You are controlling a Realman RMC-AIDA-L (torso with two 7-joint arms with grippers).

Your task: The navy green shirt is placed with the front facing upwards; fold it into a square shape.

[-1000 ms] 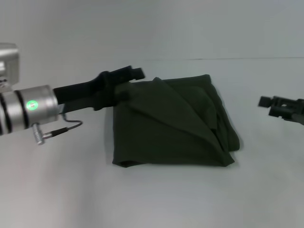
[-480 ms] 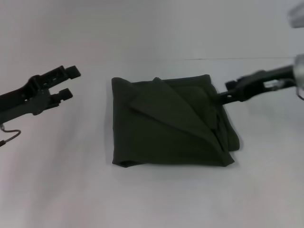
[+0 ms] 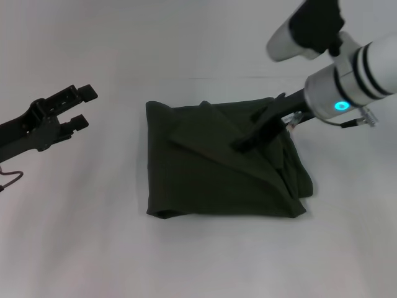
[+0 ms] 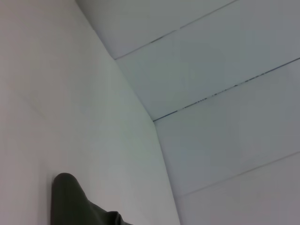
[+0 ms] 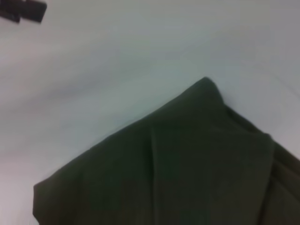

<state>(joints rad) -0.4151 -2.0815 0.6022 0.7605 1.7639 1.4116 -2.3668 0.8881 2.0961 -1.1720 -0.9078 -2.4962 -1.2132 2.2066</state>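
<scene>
The navy green shirt lies folded into a rough square in the middle of the white table, with a diagonal flap across its top. Its print and neck label are hidden. My right gripper reaches in from the upper right and is over the shirt's upper right part, just above the flap. My left gripper is open and empty, held above the table well to the left of the shirt. The right wrist view shows the shirt close up. The left wrist view shows only one corner of the shirt.
The white table spreads out around the shirt on all sides. A pale wall rises behind the table's far edge. The left gripper's fingertips show far off in the right wrist view.
My right arm has swung in from the right and now reaches over the shirt's upper right part. My left gripper was already open a second ago, pulled away left and has since hardly moved.
</scene>
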